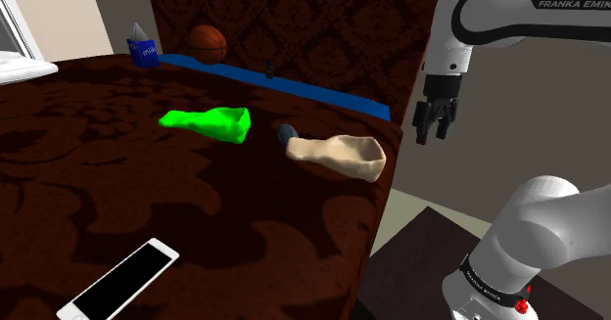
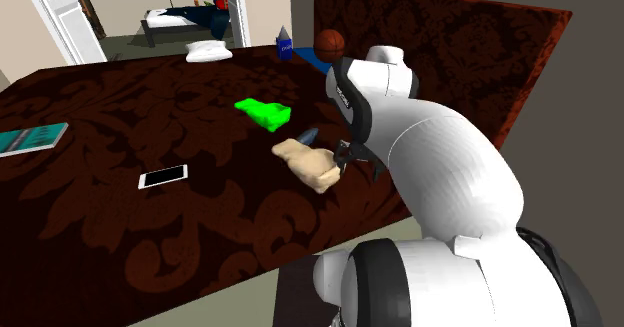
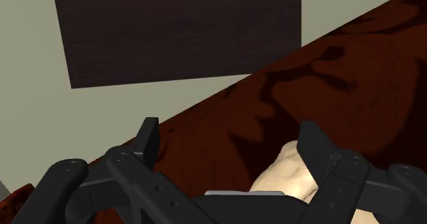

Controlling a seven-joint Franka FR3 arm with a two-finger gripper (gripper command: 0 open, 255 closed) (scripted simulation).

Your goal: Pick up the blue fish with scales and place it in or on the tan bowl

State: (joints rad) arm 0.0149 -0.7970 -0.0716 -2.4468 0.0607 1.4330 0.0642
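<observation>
The white Franka arm's black hand (image 1: 432, 132) hangs in the air off the edge of the table (image 1: 117, 201) at the shoulder view's right, above the floor, its two fingers (image 3: 149, 142) standing well apart with nothing between them. The small blue fish (image 1: 286, 132) lies on the dark red patterned cloth to the shoulder view's left of the hand, just beside the left end of the tan bowl (image 1: 340, 156), so the bowl sits between hand and fish. In the second exterior view the fish looks slim, its long axis slanting away from the bowl's rim; whether the two touch cannot be told. The bowl, lumpy and shallow, lies near the table's edge and appears to hold nothing. The coming reach would seem to have to carry the hand leftward over the bowl and down onto the fish, fingers set across its narrow body. A bright green object (image 1: 209, 122) lies further left, well apart from the fish; a phone (image 1: 119, 281) rests near the front, and a basketball (image 1: 208, 44) and a blue milk carton (image 1: 143, 47) stand at the far edge.
</observation>
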